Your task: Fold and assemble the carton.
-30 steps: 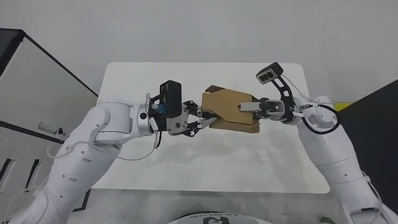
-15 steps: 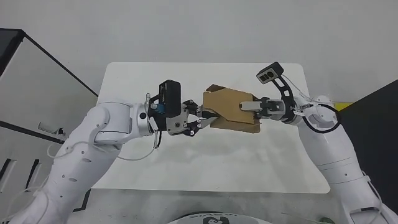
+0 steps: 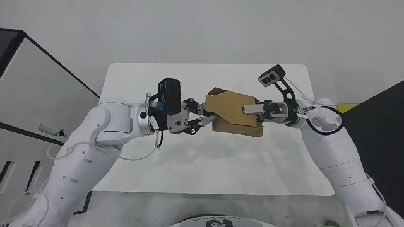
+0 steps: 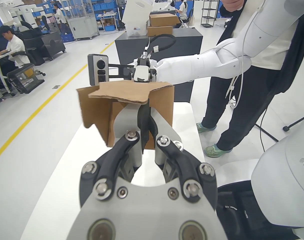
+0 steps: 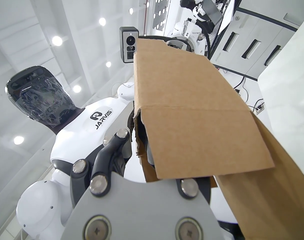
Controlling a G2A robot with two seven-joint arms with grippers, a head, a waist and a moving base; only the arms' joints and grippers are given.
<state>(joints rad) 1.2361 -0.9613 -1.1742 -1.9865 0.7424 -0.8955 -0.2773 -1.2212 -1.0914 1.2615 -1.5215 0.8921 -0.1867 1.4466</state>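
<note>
Carton: part-folded, held above table centre, between both grippers. Left gripper: fingers pressed together, reaching into carton's open left end. Right gripper: pinching carton right-end panel.

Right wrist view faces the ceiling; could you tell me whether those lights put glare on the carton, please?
Right wrist view: ceiling lights blaze behind, yet the carton shows matte, no glare. Left wrist view: even indoor light, carton flaps shade its inside. Top view: flat light on the white table.
</note>
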